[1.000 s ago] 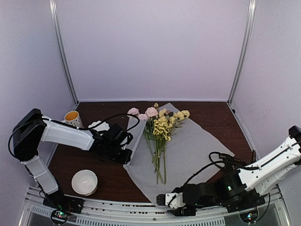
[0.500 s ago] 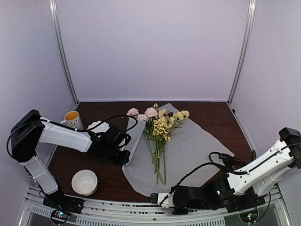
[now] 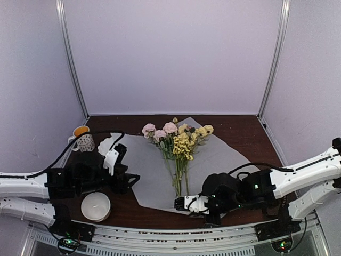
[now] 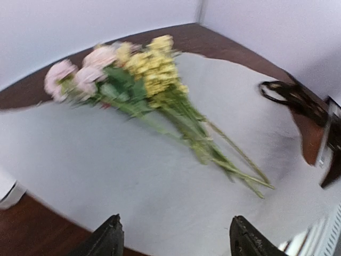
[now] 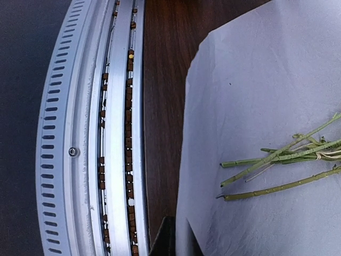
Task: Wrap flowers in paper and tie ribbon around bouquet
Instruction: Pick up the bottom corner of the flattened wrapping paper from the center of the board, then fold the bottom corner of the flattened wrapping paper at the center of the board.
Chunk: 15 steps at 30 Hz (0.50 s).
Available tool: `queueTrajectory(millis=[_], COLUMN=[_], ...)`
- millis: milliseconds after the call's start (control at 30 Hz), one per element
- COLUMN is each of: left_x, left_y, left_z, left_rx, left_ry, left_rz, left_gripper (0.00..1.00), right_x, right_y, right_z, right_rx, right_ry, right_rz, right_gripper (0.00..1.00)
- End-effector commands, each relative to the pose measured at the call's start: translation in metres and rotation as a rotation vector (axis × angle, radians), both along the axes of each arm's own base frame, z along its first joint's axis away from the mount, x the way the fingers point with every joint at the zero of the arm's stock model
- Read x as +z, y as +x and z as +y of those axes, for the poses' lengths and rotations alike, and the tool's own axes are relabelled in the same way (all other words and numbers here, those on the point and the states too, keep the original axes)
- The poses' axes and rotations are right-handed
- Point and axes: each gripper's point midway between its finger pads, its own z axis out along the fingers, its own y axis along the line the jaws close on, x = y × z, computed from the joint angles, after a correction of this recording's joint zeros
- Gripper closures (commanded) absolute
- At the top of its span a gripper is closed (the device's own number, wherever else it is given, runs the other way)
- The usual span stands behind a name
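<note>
the paper [image 3: 213, 160] is spread on the table [image 3: 245, 128] under the flowers [image 3: 178, 144]. thin and limp (easily creased), it is best taken at an edge. its near edge is pinched by the right tool [image 3: 184, 204]; the left tool [image 4: 176, 229] is spread.

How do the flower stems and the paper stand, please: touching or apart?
Touching. The right wrist view shows the flower stems lying directly on the paper, with no gap beneath.
</note>
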Motion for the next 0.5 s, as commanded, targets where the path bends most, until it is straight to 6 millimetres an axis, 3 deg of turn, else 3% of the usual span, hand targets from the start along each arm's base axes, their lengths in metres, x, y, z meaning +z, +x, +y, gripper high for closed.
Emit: queueTrajectory(millis=[0,67,233,367,467], left_x=[0.015,0.003,-0.02,-0.04,-0.058], left_y=[-0.04,-0.054,-0.067,-0.063,-0.075], left_z=[-0.036,-0.05,-0.078,-0.089,-0.099], left_rx=[-0.303,-0.422,-0.605,-0.641,-0.733], left_ry=[0.086,0.131,0.196,0.274,0.289], left_rz=[-0.268,-0.275,-0.282,-0.263,-0.196], left_gripper=[0.3,0.29,0.25,0.23,0.24], right_x=[0.0,0.001,-0.01,-0.021,-0.026], right_y=[-0.017,-0.006,0.025,0.04,0.055], right_z=[-0.012,-0.01,-0.003,0.003,0.005], right_rx=[0.131,0.129,0.109,0.091,0.059], right_ry=[-0.062,-0.069,-0.099,-0.148,-0.155], right_rz=[0.201,0.203,0.271,0.308,0.302], right_gripper=[1.0,1.0,1.0,1.0,1.0])
